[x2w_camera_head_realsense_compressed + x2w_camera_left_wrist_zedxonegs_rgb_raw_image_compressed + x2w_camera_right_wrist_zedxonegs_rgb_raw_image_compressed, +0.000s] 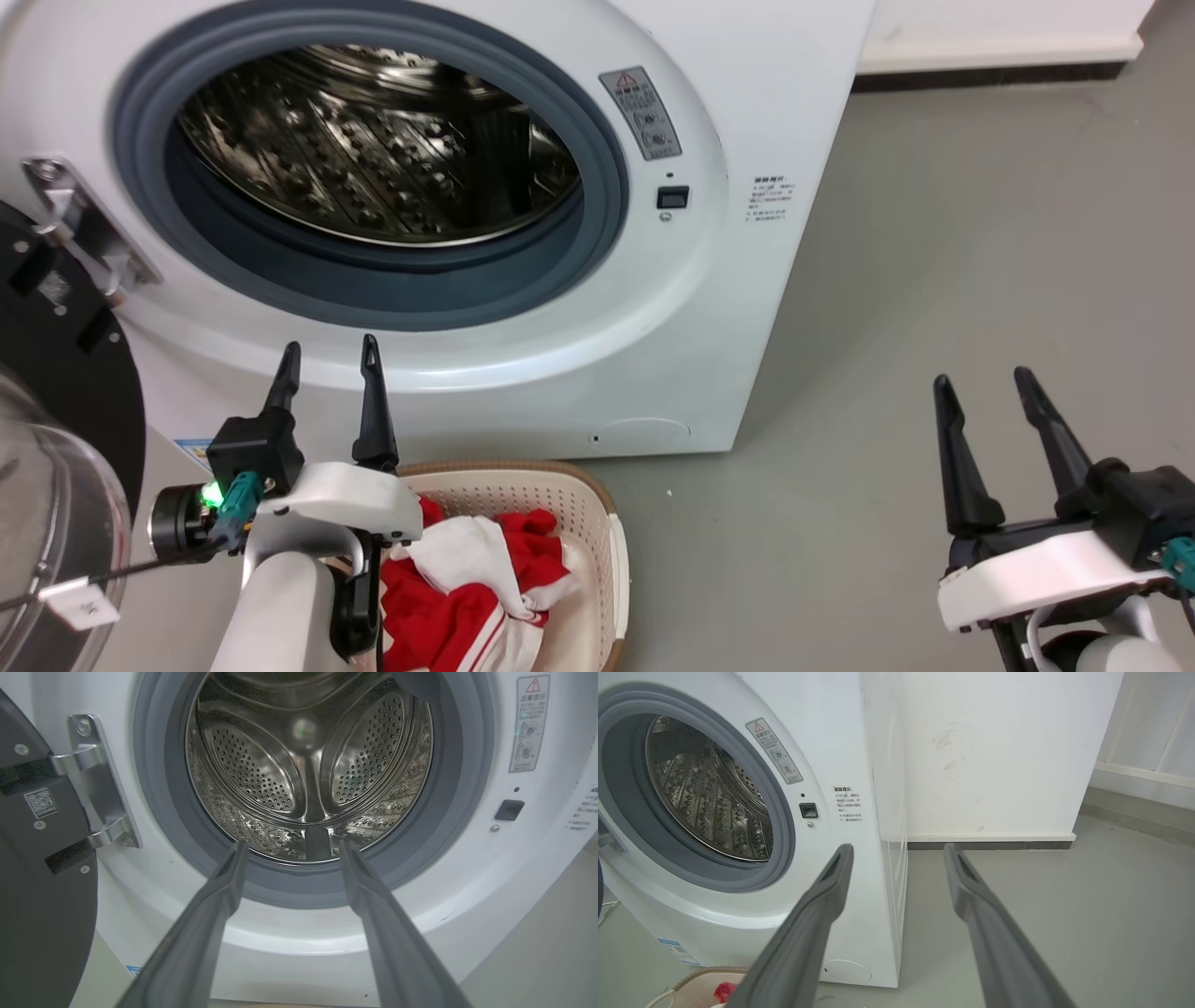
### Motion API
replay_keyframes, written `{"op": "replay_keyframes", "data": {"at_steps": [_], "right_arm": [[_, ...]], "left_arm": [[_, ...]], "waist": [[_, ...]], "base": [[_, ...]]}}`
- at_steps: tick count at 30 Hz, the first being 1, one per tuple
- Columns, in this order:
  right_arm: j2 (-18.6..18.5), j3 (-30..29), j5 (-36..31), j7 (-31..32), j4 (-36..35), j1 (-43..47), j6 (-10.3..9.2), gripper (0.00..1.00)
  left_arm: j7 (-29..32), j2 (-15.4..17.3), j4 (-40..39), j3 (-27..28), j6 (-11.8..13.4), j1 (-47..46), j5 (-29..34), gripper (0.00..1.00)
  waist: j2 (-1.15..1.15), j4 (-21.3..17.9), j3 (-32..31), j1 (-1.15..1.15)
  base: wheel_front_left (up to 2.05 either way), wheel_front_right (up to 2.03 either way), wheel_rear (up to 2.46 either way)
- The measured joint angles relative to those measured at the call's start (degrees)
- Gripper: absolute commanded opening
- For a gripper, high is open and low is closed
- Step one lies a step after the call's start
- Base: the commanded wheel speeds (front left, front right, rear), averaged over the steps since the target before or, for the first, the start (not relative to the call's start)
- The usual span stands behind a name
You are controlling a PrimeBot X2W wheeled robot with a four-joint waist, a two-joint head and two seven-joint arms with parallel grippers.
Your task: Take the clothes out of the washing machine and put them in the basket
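The white washing machine point(672, 308) stands with its door swung open at the left; its steel drum point(308, 765) holds no fabric that I can see. Red and white clothes point(467, 583) lie heaped in the cream basket point(611, 551) on the floor in front of the washer. My left gripper point(330, 352) is open and empty, above the basket's back left corner, fingers pointing at the porthole's lower rim point(289, 886). My right gripper point(982, 378) is open and empty over bare floor to the washer's right. A corner of the basket point(698, 982) with a scrap of red clothes point(723, 991) shows in the right wrist view.
The dark-framed glass door point(56, 467) hangs open at the far left on a metal hinge point(79, 229). Grey floor point(980, 233) spreads to the right of the washer. A white wall with a skirting board point(990, 837) runs behind it.
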Motion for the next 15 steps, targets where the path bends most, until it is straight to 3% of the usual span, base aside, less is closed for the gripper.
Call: {"op": "replay_keyframes", "data": {"at_steps": [7, 15], "right_arm": [[0.0, 0.4, -0.4, 0.4, 0.4, 2.6, 0.0, 1.0], [0.1, -0.4, -1.2, 0.7, 0.1, 5.8, 0.0, 1.0]], "left_arm": [[0.1, 1.2, -7.7, -1.4, 0.3, 5.6, 2.9, 1.0], [4.7, 2.6, -14.9, -3.4, 1.4, 12.5, 5.2, 1.0]], "waist": [[0.0, 0.8, -3.5, 0.0], [0.0, 1.7, -7.1, 0.0]], "base": [[0.0, 0.0, 0.0], [0.0, 0.0, 0.0]]}}
